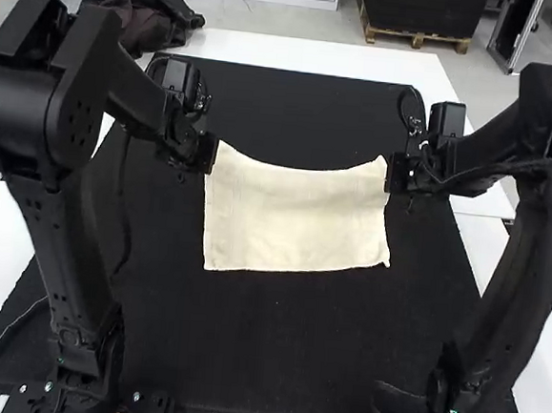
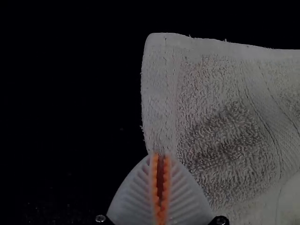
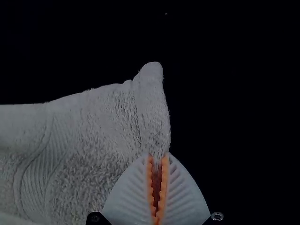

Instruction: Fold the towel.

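With both sides of the cream towel pinched, the fold seems best made as one even, two-armed move. The left gripper has its ribbed fingers closed on the towel's border at one side; the right gripper has its own closed on the opposite side, where the cloth bunches a little towards the tips. Both arms would do well to travel together at matching height and pace, with just enough spread to take out the sag without tugging the border free. The held edge should then be laid squarely along the opposite one, corners meeting, before either grip lets go.

The towel lies over the middle of the black mat, between the two arms, seemingly raised at the grips. Its long axis appears to run crosswise, from the left arm's side to the right arm's. In the high view the far edge dips between the grippers, while the near edge faces the arm bases, slanting slightly away towards the right.
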Controlling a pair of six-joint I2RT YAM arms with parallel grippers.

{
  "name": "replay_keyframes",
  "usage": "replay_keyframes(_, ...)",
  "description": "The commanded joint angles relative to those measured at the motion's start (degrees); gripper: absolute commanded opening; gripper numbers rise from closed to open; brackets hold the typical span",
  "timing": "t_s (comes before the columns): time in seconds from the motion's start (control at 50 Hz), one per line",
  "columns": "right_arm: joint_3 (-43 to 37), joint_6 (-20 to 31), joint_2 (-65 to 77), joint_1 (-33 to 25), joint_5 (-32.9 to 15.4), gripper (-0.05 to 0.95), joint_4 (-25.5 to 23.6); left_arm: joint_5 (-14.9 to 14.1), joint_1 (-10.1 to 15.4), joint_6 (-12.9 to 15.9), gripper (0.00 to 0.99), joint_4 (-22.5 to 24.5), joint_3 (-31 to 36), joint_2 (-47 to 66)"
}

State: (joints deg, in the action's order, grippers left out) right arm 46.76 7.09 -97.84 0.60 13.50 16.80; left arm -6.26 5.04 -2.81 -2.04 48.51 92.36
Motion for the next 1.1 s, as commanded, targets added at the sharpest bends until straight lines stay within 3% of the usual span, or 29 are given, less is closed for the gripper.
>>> replay_keyframes(0.0,-1.24,0.55,2.92,-1.48,0.92,-0.02,-0.19,-0.42,1.11,-0.53,0.028,-0.42,-0.87,-2.71)
replay_keyframes(0.18,-3.52,1.78,4.94,-3.24,2.06,-0.02,-1.59,-0.33,2.26,-1.59,0.028,-0.77,-3.42,-5.26)
replay_keyframes(0.66,-7.74,5.21,10.30,-5.70,4.96,-0.02,-6.34,-0.24,2.17,-1.15,0.028,-2.79,-9.75,-13.25)
replay_keyframes(1.08,-11.34,4.86,16.02,-5.79,6.54,-0.02,-9.41,-0.24,1.91,-0.44,0.028,-5.51,-14.06,-19.41)
